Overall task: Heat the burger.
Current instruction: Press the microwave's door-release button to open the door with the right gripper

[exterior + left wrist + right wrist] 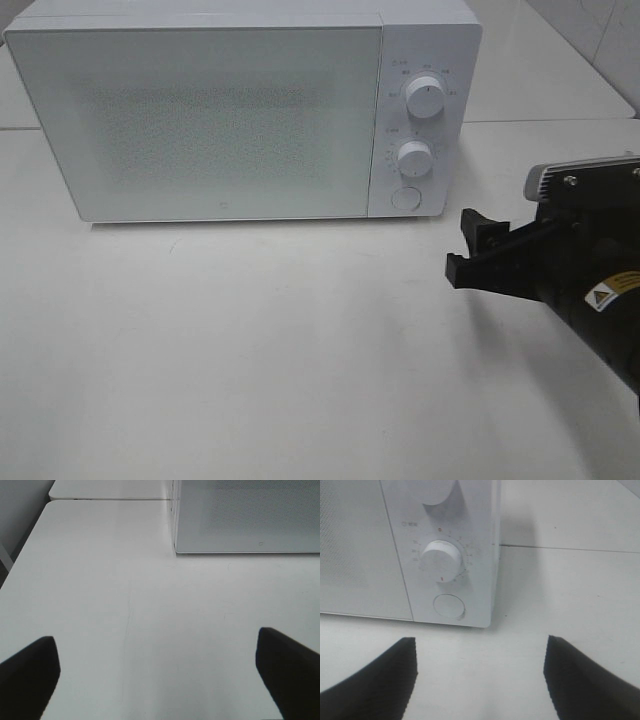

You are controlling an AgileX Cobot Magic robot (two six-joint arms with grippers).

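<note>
No view shows the burger. A white microwave (pixel 200 120) stands at the back of the table with its door shut. My right gripper (pixel 463 248) hovers open and empty over the table, in front of and to the right of the control panel. In the right wrist view, my right gripper (pixel 480 672) faces the lower knob (pixel 440 561) and the round button (pixel 449 606). My left gripper (pixel 155 667) is open with nothing between its fingers, over bare table near the microwave's left front corner (pixel 176 550). It lies outside the exterior high view.
The panel carries an upper knob (pixel 426 100), a lower knob (pixel 413 157) and a round button (pixel 405 197). A white table (pixel 250 350) spreads in front of the microwave. Its left edge (pixel 20 555) shows in the left wrist view.
</note>
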